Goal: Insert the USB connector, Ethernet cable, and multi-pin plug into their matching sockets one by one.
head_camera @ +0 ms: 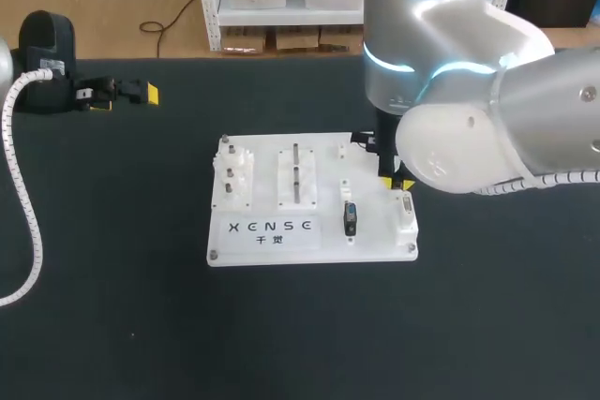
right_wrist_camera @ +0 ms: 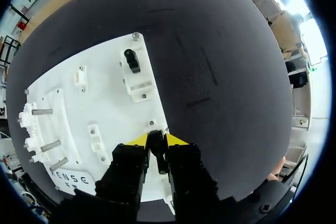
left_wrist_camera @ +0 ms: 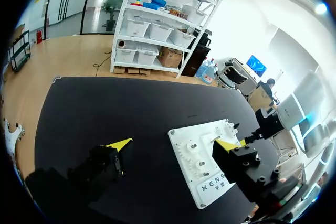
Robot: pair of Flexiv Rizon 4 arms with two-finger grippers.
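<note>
- The right arm (head_camera: pixel 469 91) is hanging over the right side of the white board (head_camera: pixel 375 236). In the head view its bulk is hiding the board's rear right corner.
- The right jaws are pointing down at the board's right edge, about midway along it. Their yellow fingertips (right_wrist_camera: pixel 137 140) are standing narrow and are pinching a small black connector (right_wrist_camera: pixel 156 150) from two sides. Which of the three plugs this is, I cannot tell.
- The held connector's lower end is sitting just beside a screw (right_wrist_camera: pixel 152 124) at the board's edge. Whether it is touching the board cannot be made out.
- Ahead of the right jaws, toward the board's far corner, a second black connector (right_wrist_camera: pixel 131 60) is standing in a white socket block (right_wrist_camera: pixel 142 88).
- In the head view a third black connector (head_camera: pixel 350 218) is sitting in a small white holder on the board's front right part, near another white block (head_camera: pixel 406 222) at the edge.
- A pegged module (head_camera: pixel 232 173) is occupying the board's left side.
- The left arm (head_camera: pixel 42 39) is held up at the rear left of the dark surface (head_camera: pixel 141 306), well apart from the board.
- The left jaws are gaping wide, their yellow tips (left_wrist_camera: pixel 119 144) far apart and gripping nothing.
</note>
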